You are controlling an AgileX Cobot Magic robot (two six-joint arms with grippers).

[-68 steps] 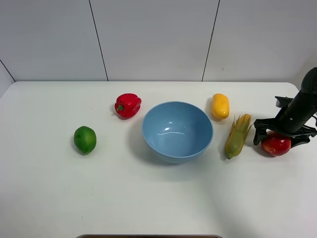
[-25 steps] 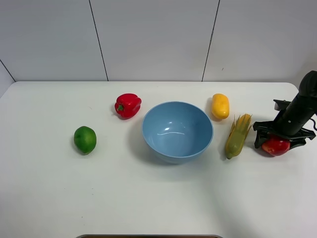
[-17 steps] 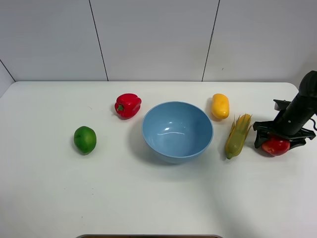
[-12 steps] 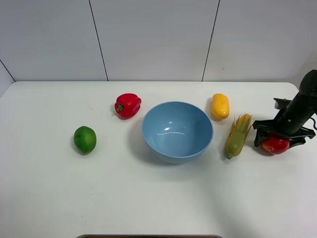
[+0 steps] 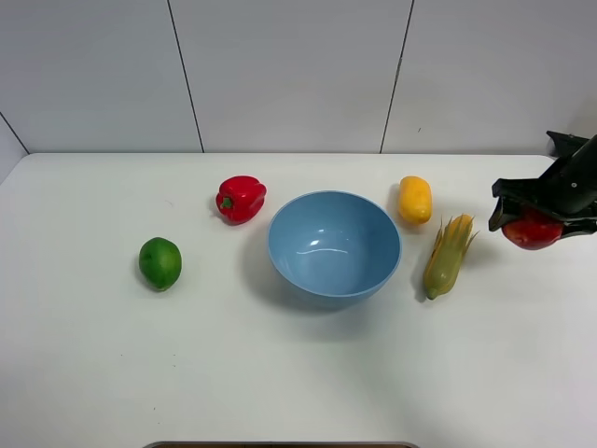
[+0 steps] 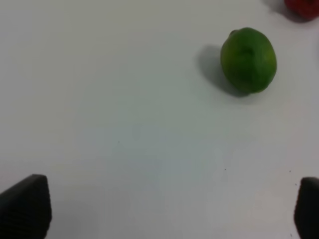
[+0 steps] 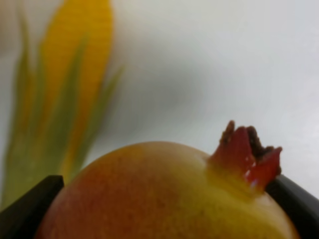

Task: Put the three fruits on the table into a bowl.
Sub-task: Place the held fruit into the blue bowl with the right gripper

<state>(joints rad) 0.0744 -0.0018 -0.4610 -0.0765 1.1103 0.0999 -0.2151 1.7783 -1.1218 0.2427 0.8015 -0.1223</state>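
Observation:
My right gripper is shut on the round red fruit and holds it in the air above the table's right edge. In the right wrist view the fruit fills the space between the fingers and shows a small red crown. The yellow-orange mango-like fruit lies right of the light-blue bowl. The green lime-like fruit lies at the left and also shows in the left wrist view. My left gripper is open and empty, well short of the lime.
A corn ear still in its green husk lies between the bowl and the held fruit; it shows blurred in the right wrist view. A red bell pepper sits left of the bowl at the back.
My right gripper closed on the red fruit, then lifted it off the table and up toward the right edge. The other things have not moved.

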